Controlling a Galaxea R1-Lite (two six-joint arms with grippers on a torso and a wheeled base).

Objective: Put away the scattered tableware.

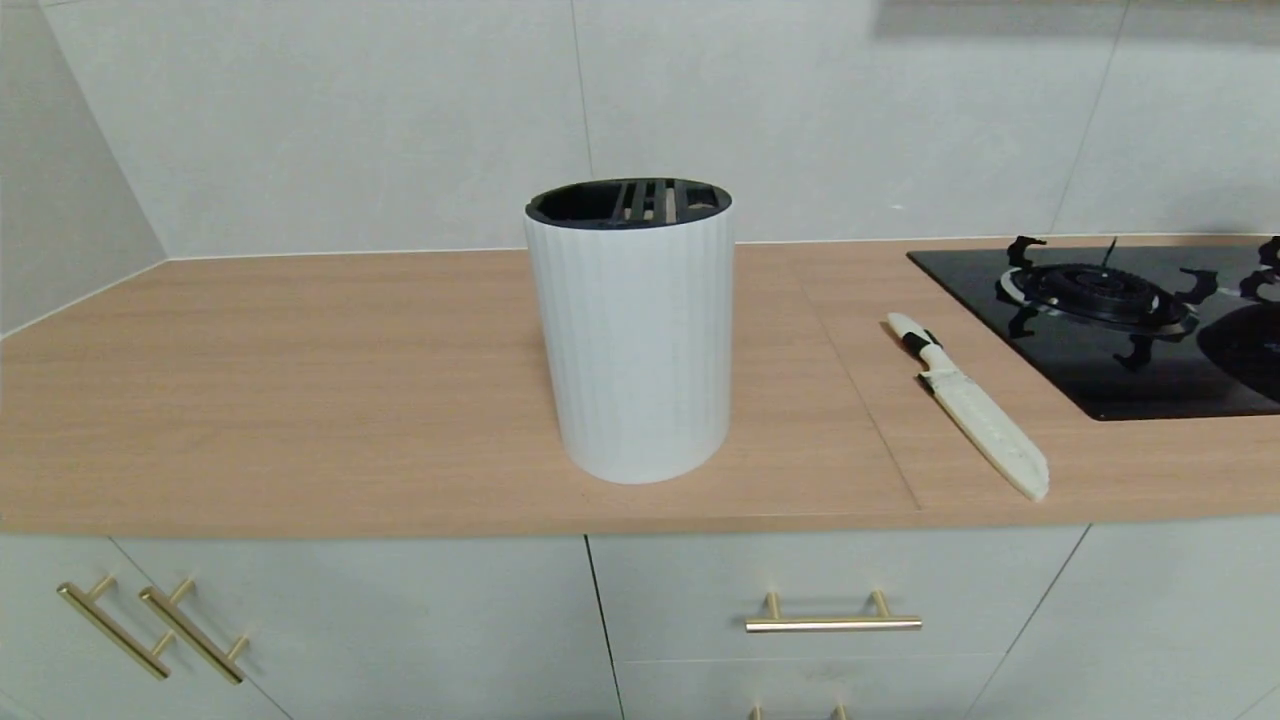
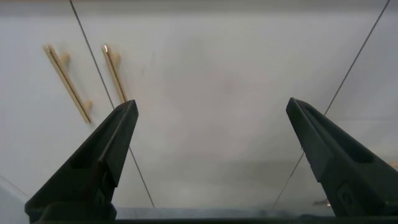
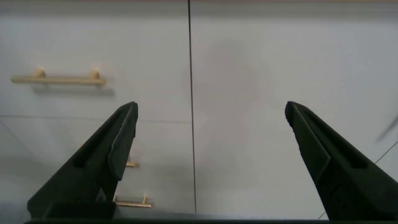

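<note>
The knife (image 1: pixel 968 405) lies flat on the wooden countertop (image 1: pixel 300 400), well to the right of the holder (image 1: pixel 635 340) and just beside the gas hob (image 1: pixel 1100 330), its tip close to the counter's front edge. We judge that edge the main risk: a glancing touch on the blade could slide it over. The blade also looks thin and lies flush on a smooth surface, so closing on it from above may slip; the handle, with its black band, looks the safer grasp. The holder is a tall, white, ribbed cylinder with a black slotted insert (image 1: pixel 628 202), and we expect the narrow slots to demand a near-vertical blade. A skewed entry could jam or tip the holder. The left gripper (image 2: pixel 210 106) and right gripper (image 3: pixel 210 107) are both spread wide and hold nothing, facing the pale, matte cabinet fronts (image 2: pixel 217 74) below the counter, where slim brass bar handles (image 3: pixel 57 79) are mounted.
</note>
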